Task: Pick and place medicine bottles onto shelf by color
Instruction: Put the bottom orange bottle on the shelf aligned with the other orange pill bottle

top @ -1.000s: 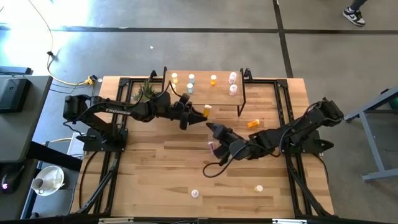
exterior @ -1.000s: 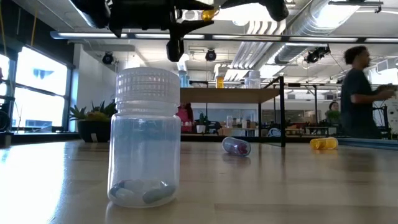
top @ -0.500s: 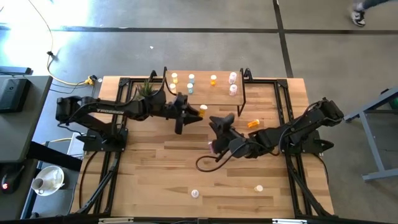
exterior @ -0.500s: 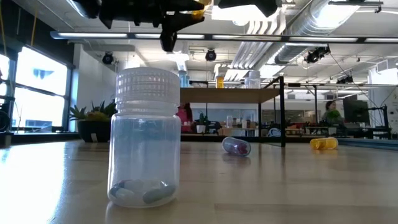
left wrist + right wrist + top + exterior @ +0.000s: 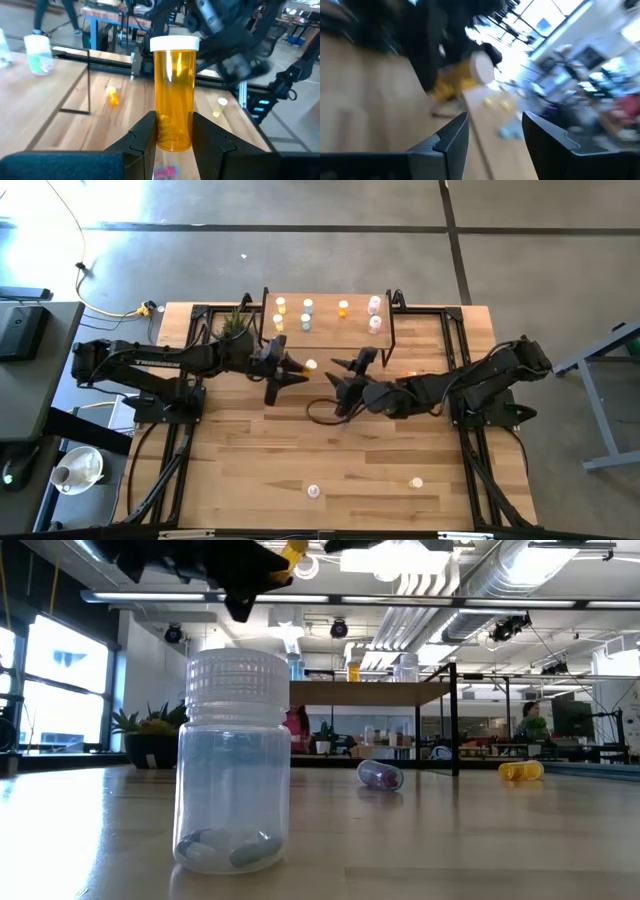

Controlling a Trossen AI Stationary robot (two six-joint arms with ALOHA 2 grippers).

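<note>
Surface (image 5: 260, 460): wood. Shelf (image 5: 330, 330) at far edge, seven bottles standing on it. Left end effector (image 5: 292, 367) clamped on orange bottle (image 5: 173, 95), just before shelf. Right end effector (image 5: 345, 372) open, empty, close beside it. Four bottles loose on surface.

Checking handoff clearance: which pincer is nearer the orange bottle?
Left. The left pincer is shut on the orange bottle; the right pincer stands open just beside it, not touching.
</note>
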